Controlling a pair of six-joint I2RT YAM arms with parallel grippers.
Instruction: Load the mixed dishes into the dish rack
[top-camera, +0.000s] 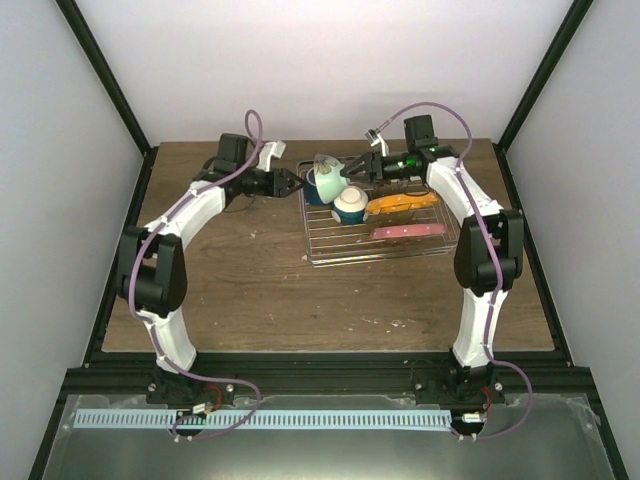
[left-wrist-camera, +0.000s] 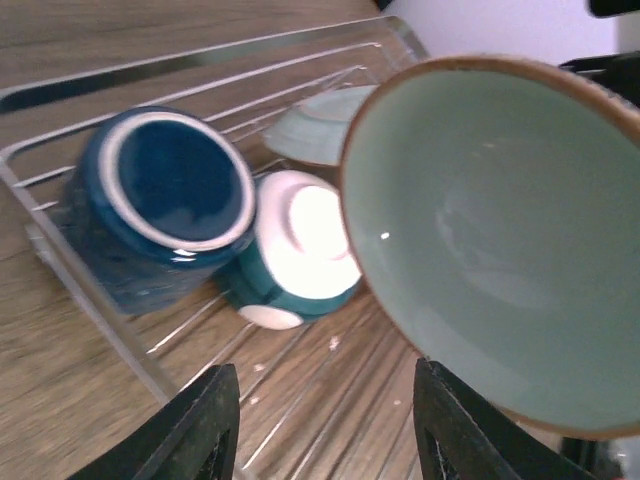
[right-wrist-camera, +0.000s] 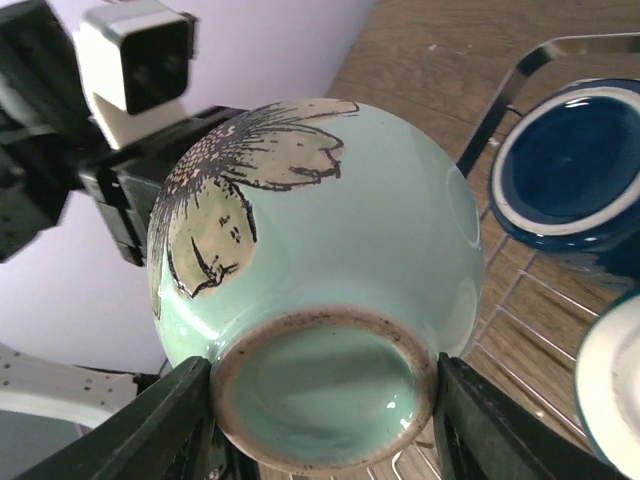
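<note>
Above the far-left corner of the dish rack, the right end effector pinches the mint-green bowl, which is tipped on its side with its mouth toward the left arm. The left end effector hovers over the worktop just beside the rack's left edge. It is near the bowl but apart from it, fingers spread and empty. Inside the rack, the dark blue mug sits in the far-left corner with the cream-white bowl against it. The mint-green plate with orange underside and the pink-red plate stand on edge further right.

Only the right wrist view shows the grip: fingers press either side of the bowl's foot ring, below a dark flower print on its outer wall. Only the left wrist view shows the bowl's plain glazed inside with a brown rim. It also shows the mug upside down with its white-ringed base up, and the cream-white bowl upturned, teal-walled.
</note>
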